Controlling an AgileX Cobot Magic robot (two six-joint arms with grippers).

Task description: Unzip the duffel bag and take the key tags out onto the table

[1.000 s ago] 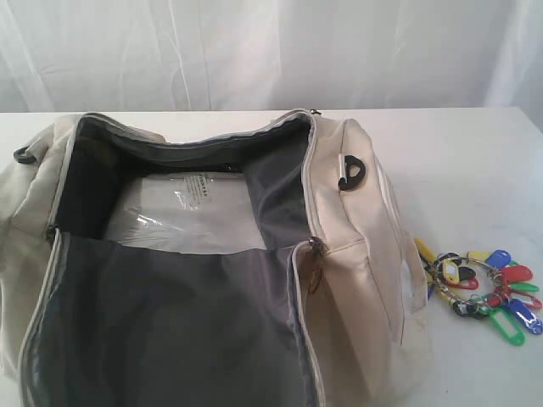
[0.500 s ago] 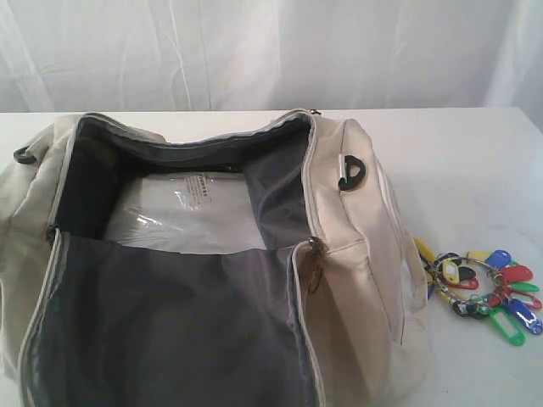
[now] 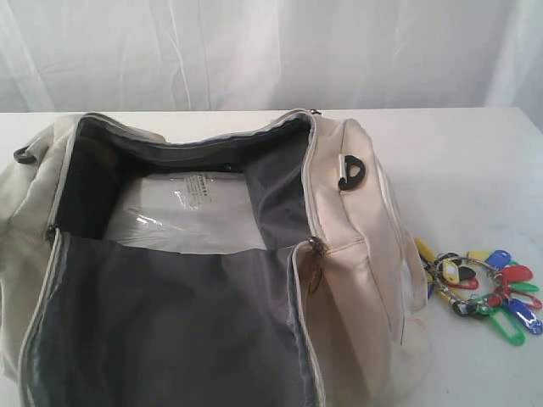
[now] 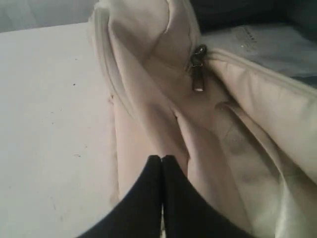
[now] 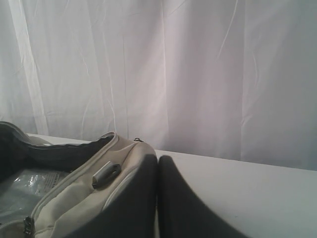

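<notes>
While left end effector (image 4: pixel 161 158) and right end effector (image 5: pixel 157 158) are sitting clenched, empty, the coloured plastic key tags (image 3: pixel 496 280) are looking light and loose; grasp the metal rings (image 3: pixel 480 300).

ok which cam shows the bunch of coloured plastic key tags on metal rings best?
Exterior view: the key tags lie in plain sight on the white table, right of the cream fabric duffel bag. Neither wrist view shows them; both catch bag and tabletop, no tags.

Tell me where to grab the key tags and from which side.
Probably pinch the metal rings at the middle of the key tags, coming straight down. The tags lie flat and fanned on the table, and the duffel bag crowds their left edge.
</notes>
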